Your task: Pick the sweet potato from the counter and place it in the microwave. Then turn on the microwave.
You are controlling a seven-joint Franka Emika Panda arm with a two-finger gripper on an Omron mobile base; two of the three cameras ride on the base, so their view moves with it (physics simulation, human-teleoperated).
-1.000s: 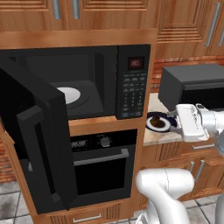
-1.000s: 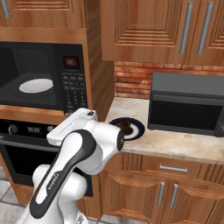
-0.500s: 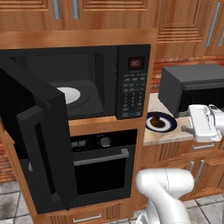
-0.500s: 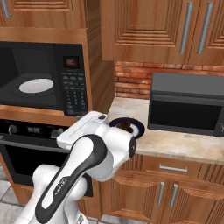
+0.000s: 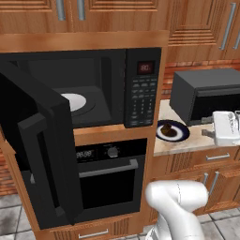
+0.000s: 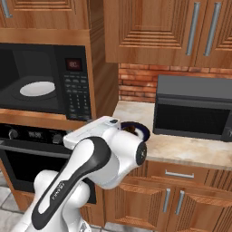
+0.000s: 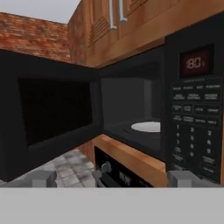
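While its two grey fingers stand spread wide and empty, the white arm's gripper [image 7: 112, 178] faces the large built-in black microwave [image 5: 89, 91], door swung open. Well aside, the small dark brown sweet potato [image 5: 169, 129] lies on a round blue-rimmed plate [image 5: 172, 131] atop the pale beige stone counter [image 6: 190, 147].

Sweet potato [image 5: 169, 131] on plate, microwave [image 5: 101, 89] open
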